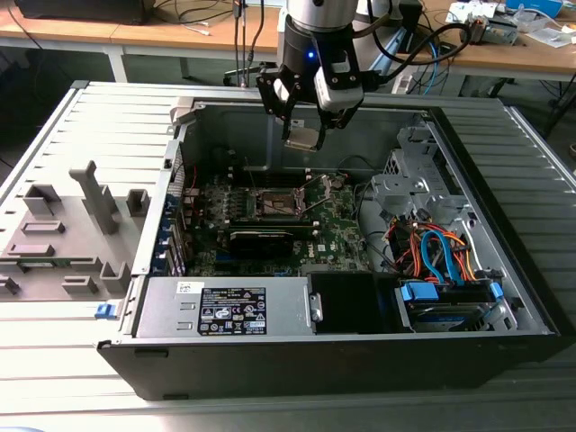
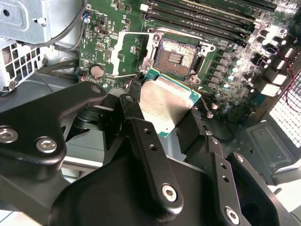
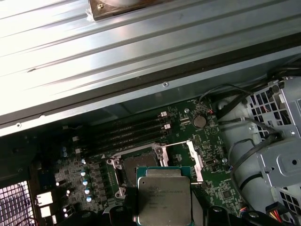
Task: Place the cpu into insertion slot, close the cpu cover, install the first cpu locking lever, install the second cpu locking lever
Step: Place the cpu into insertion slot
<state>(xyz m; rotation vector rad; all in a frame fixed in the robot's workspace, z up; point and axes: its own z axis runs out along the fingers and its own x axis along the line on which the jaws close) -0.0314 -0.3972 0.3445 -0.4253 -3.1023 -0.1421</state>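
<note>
My gripper point(image 1: 304, 133) hangs above the open computer case, shut on the cpu point(image 1: 303, 138), a flat silver-topped square chip. In both wrist views the cpu point(image 2: 165, 100) point(image 3: 163, 200) sits between black fingers point(image 2: 133, 92) at two opposite edges. The insertion slot point(image 1: 277, 203) lies on the green motherboard below the chip and apart from it. Its brownish centre point(image 2: 178, 55) point(image 3: 139, 165) is bare. The cpu cover point(image 2: 126, 52) point(image 3: 187, 157), a thin silver frame, stands flipped open beside the slot.
A long black card point(image 1: 261, 239) lies just in front of the slot, and memory slots point(image 3: 124, 134) run behind it. A power supply point(image 1: 225, 308) fills the front left of the case. A drive cage with coloured cables point(image 1: 441, 252) is on the exterior view's right. Case walls point(image 1: 270, 121) surround the board.
</note>
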